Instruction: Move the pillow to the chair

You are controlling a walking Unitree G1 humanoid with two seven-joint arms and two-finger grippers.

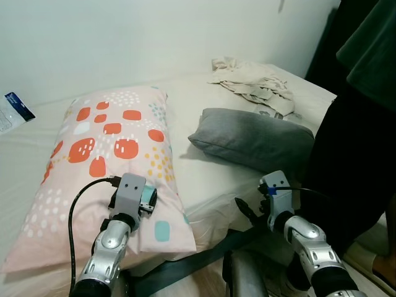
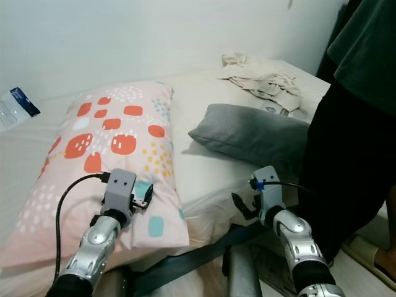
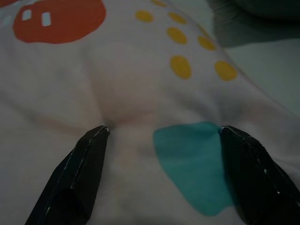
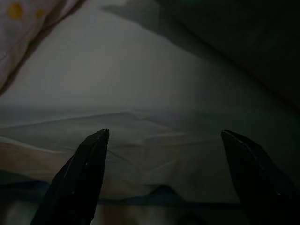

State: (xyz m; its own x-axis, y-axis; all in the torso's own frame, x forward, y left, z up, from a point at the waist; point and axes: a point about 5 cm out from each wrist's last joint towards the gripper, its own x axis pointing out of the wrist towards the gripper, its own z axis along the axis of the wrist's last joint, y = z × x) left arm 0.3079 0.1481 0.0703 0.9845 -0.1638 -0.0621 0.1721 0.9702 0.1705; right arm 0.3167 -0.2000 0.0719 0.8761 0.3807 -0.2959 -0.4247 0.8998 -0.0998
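Note:
A pink pillow (image 1: 105, 154) with orange, yellow and teal spots lies on the bed's left half. My left gripper (image 3: 161, 133) is open and presses its fingertips (image 3: 96, 138) down into the pillow's near right part, denting the cloth beside a teal patch (image 3: 197, 161). A grey pillow (image 1: 257, 139) lies to the right on the bed. My right gripper (image 4: 164, 136) is open, held low at the bed's front edge, pointing at the white sheet (image 4: 140, 93) below the grey pillow. It holds nothing.
A person in dark clothes (image 1: 356, 154) stands close at the right, beside the bed. Crumpled beige cloth (image 1: 253, 80) lies at the bed's far right. A blue-and-white packet (image 1: 13, 111) sits at the far left. A white wall runs behind the bed.

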